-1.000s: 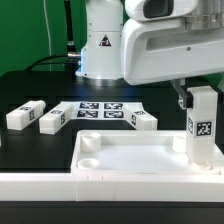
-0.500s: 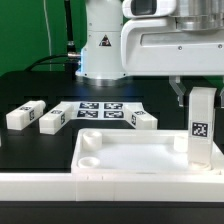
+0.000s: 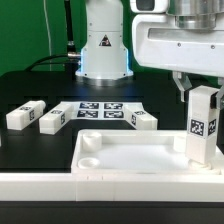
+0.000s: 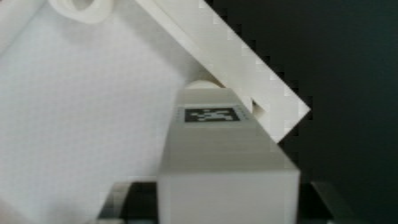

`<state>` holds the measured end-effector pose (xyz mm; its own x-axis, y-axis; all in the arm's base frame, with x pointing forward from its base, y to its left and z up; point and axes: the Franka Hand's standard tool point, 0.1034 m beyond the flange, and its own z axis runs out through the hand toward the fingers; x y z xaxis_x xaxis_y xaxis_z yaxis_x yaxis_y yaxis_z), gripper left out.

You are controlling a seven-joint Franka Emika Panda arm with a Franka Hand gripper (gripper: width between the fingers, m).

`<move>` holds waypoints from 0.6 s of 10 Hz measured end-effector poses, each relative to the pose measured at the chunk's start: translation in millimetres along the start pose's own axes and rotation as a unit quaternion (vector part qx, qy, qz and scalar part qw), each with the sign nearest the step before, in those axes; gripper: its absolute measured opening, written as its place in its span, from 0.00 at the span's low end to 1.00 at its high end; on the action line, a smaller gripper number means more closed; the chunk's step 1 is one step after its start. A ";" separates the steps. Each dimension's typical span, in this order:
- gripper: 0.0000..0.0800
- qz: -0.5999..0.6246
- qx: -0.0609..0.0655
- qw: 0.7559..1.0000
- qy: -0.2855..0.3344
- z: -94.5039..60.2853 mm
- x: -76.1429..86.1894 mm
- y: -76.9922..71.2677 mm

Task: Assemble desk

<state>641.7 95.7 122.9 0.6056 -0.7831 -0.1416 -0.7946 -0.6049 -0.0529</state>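
The desk panel, white, flat and rimmed with round corner sockets, lies at the front of the black table. A white leg with a black-and-white tag stands nearly upright at the panel's corner on the exterior view's right. My gripper is shut on its upper end. In the wrist view the leg fills the space between my dark fingers, above the panel. Three more legs lie loose behind the panel: two at the exterior view's left, one near the middle.
The marker board lies flat behind the panel, between the loose legs. The robot's white base stands at the back. A long white rail edges the table's front. A green wall is behind.
My gripper housing has turned in place. The held leg now leans slightly. The loose legs and the panel have not moved.
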 end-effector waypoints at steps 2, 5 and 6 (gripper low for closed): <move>0.36 0.007 0.000 1.000 0.000 0.1 0.1 0.0; 0.68 -0.064 0.001 0.998 0.001 -0.3 -1.8 -2.2; 0.78 -0.109 0.000 0.994 0.001 -0.1 -1.3 -1.8</move>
<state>642.4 97.8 123.3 0.7637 -0.6335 -0.1242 -0.6442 -0.7603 -0.0831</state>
